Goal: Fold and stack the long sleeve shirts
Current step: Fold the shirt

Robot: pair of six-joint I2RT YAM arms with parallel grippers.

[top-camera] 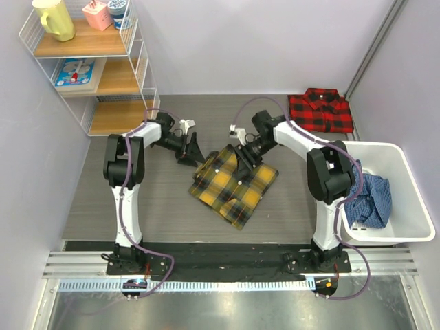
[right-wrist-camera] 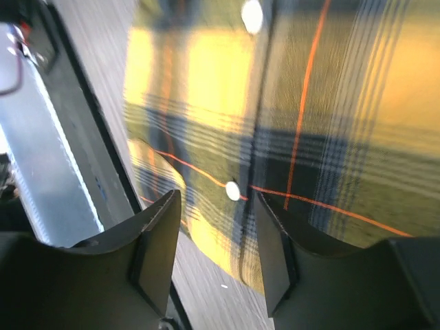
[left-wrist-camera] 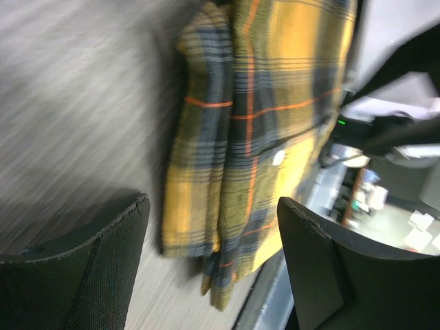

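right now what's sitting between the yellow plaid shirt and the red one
Top view: only the right arm crosses between the yellow shirt and the red shirt; otherwise it is bare table.

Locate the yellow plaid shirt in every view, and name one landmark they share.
Top external: yellow shirt lies mid-picture, folded.
Left wrist: upper middle, running down the picture.
Right wrist: fills the upper right.
Shared landmark: the grey table under it.
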